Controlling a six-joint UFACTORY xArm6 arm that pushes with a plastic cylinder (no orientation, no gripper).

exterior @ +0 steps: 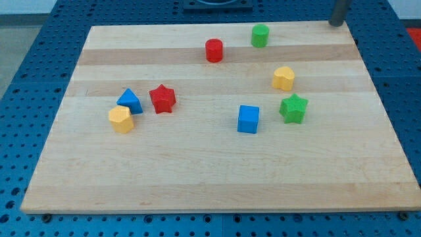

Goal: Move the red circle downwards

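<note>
The red circle (214,51) is a short red cylinder standing on the wooden board (197,178) near the view's top, a little left of the green circle (260,35). My tip (336,24) is at the view's top right, at the board's top edge. It is far to the right of the red circle and touches no block.
A red star (162,99), a blue triangle (130,101) and a yellow block (121,120) cluster at the view's left. A yellow block (283,78), a green star (293,108) and a blue cube (248,119) sit at the right of centre. Blue pegboard surrounds the board.
</note>
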